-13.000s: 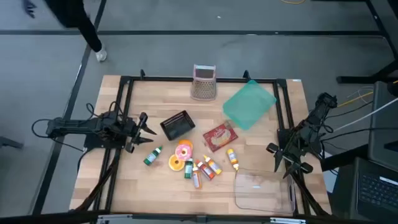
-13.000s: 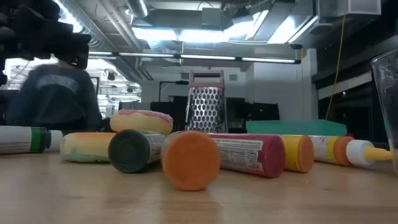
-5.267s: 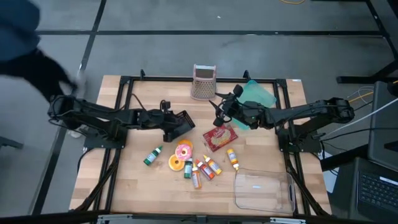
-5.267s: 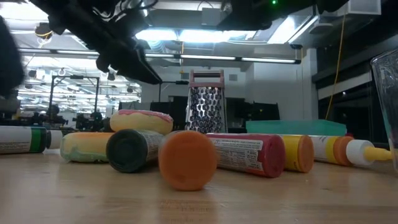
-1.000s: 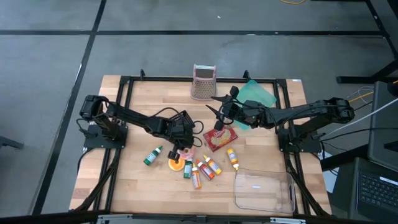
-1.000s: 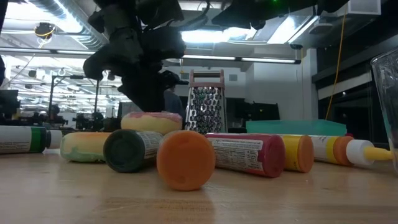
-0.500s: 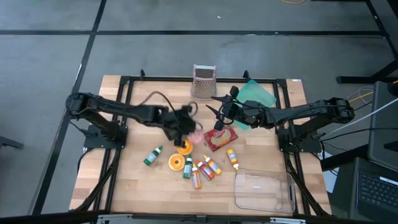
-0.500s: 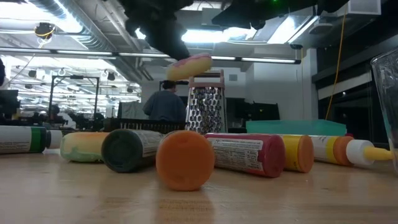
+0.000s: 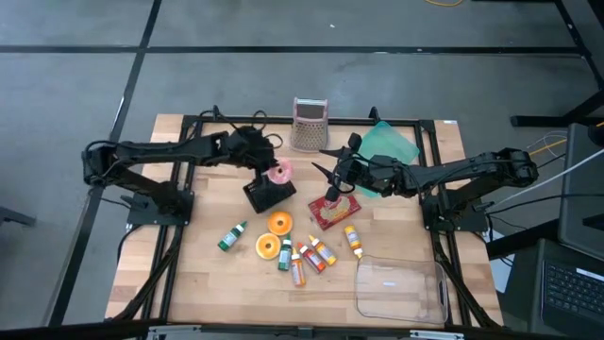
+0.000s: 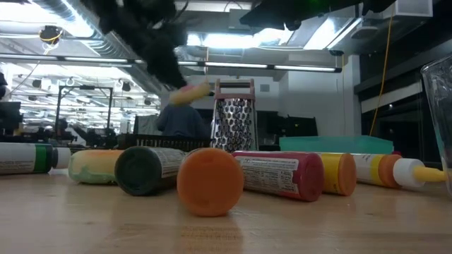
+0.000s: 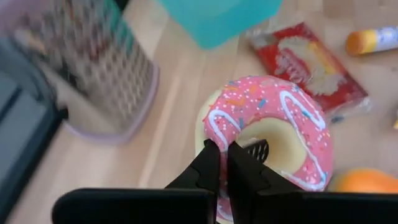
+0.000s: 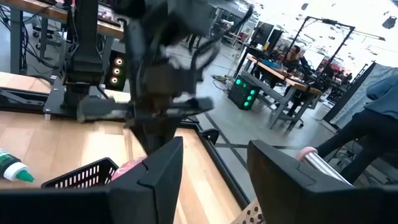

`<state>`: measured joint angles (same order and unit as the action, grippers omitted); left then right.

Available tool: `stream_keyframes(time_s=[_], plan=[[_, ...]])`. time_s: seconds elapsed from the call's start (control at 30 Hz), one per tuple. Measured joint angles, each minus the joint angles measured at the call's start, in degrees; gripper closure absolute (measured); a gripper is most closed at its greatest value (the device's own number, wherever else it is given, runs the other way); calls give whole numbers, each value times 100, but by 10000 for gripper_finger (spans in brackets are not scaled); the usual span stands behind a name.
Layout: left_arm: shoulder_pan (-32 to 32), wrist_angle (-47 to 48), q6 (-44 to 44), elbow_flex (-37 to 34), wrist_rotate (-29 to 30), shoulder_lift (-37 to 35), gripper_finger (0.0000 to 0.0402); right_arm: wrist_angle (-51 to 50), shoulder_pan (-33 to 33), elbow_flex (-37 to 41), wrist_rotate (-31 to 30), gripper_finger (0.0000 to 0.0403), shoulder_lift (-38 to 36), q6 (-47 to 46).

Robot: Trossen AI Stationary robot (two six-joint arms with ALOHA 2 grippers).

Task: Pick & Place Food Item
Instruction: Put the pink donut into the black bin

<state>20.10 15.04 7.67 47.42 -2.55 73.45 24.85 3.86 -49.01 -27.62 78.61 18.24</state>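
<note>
Wooden table (image 9: 189,274) strewn with bottles, open workshop behind; left gripper (image 11: 222,163) pinched tight on pink donut (image 11: 268,134) above black basket (image 9: 267,194), right gripper (image 12: 211,163) spread, empty.

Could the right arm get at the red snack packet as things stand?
Probably yes. The right pincer hangs open and empty high above the level of the red snack packet, nothing lies on the packet, and the left pincer, shut on the pink donut, is off over the black basket.
</note>
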Motion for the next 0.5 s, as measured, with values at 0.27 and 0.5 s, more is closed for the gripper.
stream_keyframes(time_s=[0.27, 0.5], plan=[[-141, -224, -263, -674, 43, -2, 393, 43, -16, 0, 0, 225, 0, 24], [-287, -420, -447, -1013, 246, 0, 393, 43, -42, 0, 0, 225, 0, 24]])
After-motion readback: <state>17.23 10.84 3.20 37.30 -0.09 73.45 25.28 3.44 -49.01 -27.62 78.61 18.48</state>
